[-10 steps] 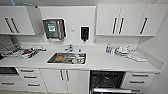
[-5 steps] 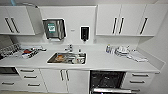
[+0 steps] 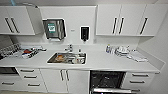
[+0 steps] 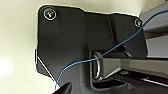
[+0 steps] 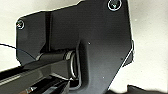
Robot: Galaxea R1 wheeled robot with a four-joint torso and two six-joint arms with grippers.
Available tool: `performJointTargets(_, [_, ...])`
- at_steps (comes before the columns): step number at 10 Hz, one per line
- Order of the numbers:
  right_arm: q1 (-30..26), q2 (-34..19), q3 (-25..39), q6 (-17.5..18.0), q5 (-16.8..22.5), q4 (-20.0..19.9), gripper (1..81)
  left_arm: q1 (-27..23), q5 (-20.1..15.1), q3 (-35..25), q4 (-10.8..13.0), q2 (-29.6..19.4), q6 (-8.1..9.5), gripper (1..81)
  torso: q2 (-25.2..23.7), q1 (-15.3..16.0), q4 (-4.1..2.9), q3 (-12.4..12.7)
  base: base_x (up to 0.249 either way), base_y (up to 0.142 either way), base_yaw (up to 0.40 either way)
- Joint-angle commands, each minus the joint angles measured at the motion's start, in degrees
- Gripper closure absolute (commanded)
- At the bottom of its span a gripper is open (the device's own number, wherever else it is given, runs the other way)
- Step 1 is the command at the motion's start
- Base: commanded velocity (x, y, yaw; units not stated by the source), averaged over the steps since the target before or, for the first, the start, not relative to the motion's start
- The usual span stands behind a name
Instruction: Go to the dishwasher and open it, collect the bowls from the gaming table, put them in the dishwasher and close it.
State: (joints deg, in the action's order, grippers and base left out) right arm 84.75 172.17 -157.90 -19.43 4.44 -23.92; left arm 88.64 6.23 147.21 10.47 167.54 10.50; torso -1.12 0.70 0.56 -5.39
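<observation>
The dishwasher (image 3: 107, 80) sits under the white counter, right of the sink cabinet. Its door is dropped open, so the dark interior with racks shows, and the steel edge of the door lies along the lower rim of the head view. The bowls and the gaming table are out of view. Both wrist views look past the robot's dark plate and jointed bar onto a pale floor.
A steel sink (image 3: 67, 58) with items in it is set in the counter (image 3: 100, 62). A dish rack (image 3: 10, 49) stands at the left, bottles and dishes (image 3: 121, 50) at the right. Wall cabinets (image 3: 120, 21), a paper towel dispenser (image 3: 53, 28) and a soap dispenser (image 3: 84, 33) hang above.
</observation>
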Motion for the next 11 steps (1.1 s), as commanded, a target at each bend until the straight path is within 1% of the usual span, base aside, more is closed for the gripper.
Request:
performJointTargets(1, [-2.61,-0.31,-0.29,-0.17,4.0,0.28,1.0,-1.93,-2.71,-0.17,0.78,-0.79,-0.39,1.0,0.0,0.0,0.0,0.0,0.0,0.0,0.288])
performJointTargets(4, [-1.64,0.83,-0.55,-0.08,4.18,0.28,1.0,-1.49,-2.27,-0.08,0.78,-0.97,-0.39,1.0,0.0,-0.02,0.0,0.0,0.0,0.0,0.333])
performJointTargets(7, [-0.93,0.75,-0.73,0.45,3.21,-0.52,1.0,-1.49,-2.36,-0.08,0.69,-1.41,-0.39,1.0,0.02,-0.04,0.0,0.0,0.0,0.0,0.348])
performJointTargets(9, [-0.67,0.48,-0.9,0.45,3.21,0.62,1.0,-1.49,-2.19,-0.08,0.17,-1.32,-0.39,1.0,0.02,-0.06,0.0,0.0,0.0,0.0,0.348])
performJointTargets(11, [-0.85,0.39,-1.08,0.71,3.12,4.38,1.0,-1.49,-2.1,-0.08,0.08,-1.23,-0.39,1.0,0.02,-0.06,0.0,0.0,0.0,0.0,0.348])
